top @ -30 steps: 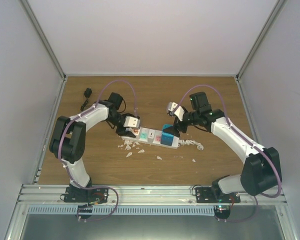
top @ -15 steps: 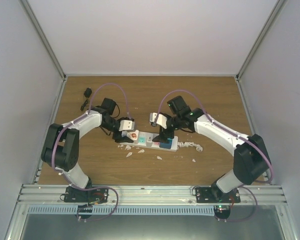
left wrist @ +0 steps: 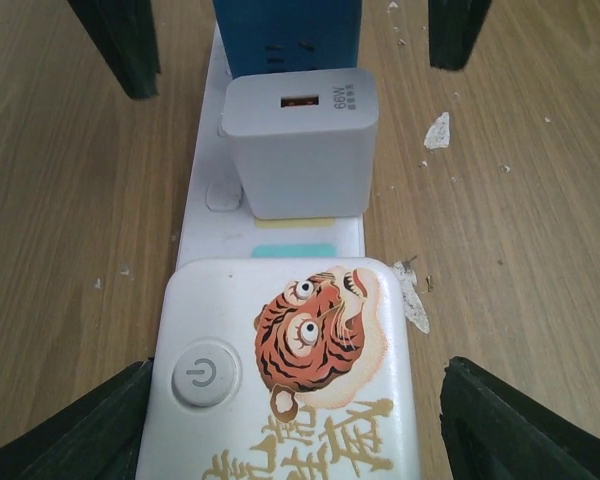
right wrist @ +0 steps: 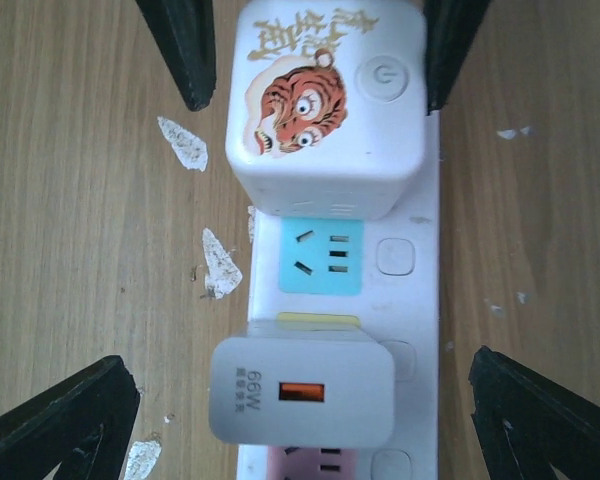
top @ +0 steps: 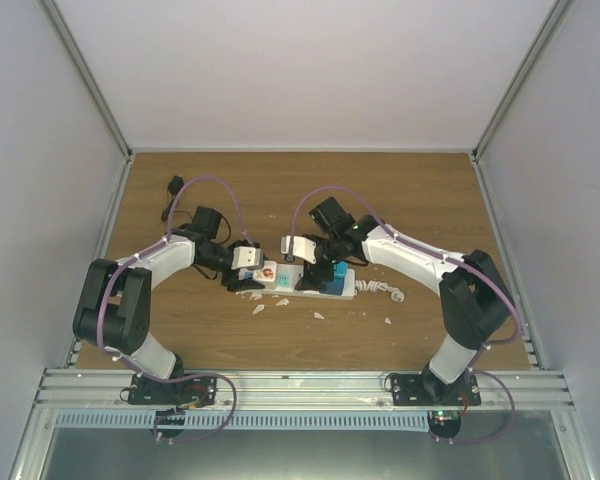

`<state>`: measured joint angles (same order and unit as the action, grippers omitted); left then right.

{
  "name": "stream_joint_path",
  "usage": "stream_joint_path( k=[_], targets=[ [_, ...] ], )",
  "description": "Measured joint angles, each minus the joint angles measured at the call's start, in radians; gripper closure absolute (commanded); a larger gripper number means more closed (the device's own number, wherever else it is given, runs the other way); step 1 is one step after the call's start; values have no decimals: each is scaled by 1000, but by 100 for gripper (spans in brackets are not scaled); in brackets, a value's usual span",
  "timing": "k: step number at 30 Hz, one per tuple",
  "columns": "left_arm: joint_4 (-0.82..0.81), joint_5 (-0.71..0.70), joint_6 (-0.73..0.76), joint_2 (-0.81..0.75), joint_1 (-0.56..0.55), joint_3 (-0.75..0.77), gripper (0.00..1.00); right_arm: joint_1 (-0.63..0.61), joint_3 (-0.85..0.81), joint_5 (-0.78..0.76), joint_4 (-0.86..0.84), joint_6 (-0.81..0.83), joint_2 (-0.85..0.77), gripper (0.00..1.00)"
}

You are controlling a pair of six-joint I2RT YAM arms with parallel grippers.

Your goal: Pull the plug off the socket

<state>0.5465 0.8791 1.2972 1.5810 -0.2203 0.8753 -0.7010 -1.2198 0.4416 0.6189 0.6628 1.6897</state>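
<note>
The socket (top: 344, 291) is a long white power strip lying across the middle of the wooden table. A white block (left wrist: 290, 370) with a tiger print and a power button sits on its left end. Beside it a white 66W plug (right wrist: 300, 390) stands in an outlet, then a blue plug (left wrist: 285, 35). My left gripper (left wrist: 295, 400) is open, its fingers (left wrist: 90, 430) straddling the tiger block. My right gripper (right wrist: 298, 390) is open too, its fingers (right wrist: 65, 425) wide on either side of the 66W plug (left wrist: 300, 140), not touching it.
White chips (top: 260, 305) lie scattered on the wood in front of the strip. Its short coiled white cord (top: 382, 291) trails off the right end. A small black cable (top: 172, 195) lies at the back left. Grey walls close the table on three sides.
My right arm has swung inward over the strip. My right gripper moved left from the blue plug to the 66W plug. My left gripper came over the tiger block and widened.
</note>
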Motion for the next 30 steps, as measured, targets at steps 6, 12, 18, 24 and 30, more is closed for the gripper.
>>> stream_joint_path(
  k=[6, 12, 18, 24, 30],
  targets=[
    [-57, 9, -14, 0, 3, -31, 26, -34, -15, -35, 16, 3, 40, 13],
    [-107, 23, -28, -4, 7, -59, 27, -53, -31, -78, 34, 10, 51, 19],
    [-149, 31, -42, -4, 7, -80, 28, -58, -50, -106, 53, 20, 76, 26],
    [-168, 35, -54, -4, 7, -87, 31, -58, -60, -113, 76, 23, 91, 37],
    [-184, 46, -63, -4, 8, -95, 44, -58, -68, -125, 82, 24, 93, 46]
  ],
)
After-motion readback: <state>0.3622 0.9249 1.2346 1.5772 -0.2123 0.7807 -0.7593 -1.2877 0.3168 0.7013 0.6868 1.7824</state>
